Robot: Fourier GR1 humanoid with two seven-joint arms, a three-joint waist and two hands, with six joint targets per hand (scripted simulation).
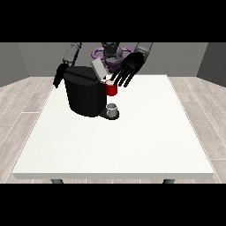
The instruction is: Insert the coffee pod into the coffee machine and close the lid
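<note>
Below the spread, empty hand (129,68) at the view's right, a grey cup sits at the machine (84,92); likely light, rigid, pinched by its sides.

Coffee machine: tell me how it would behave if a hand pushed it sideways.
The coffee machine looks broad and squat, so it would probably slide on the white table rather than tip. Its bulk suggests it is fairly heavy. The raised lid stands tilted open and might swing when jolted.
</note>
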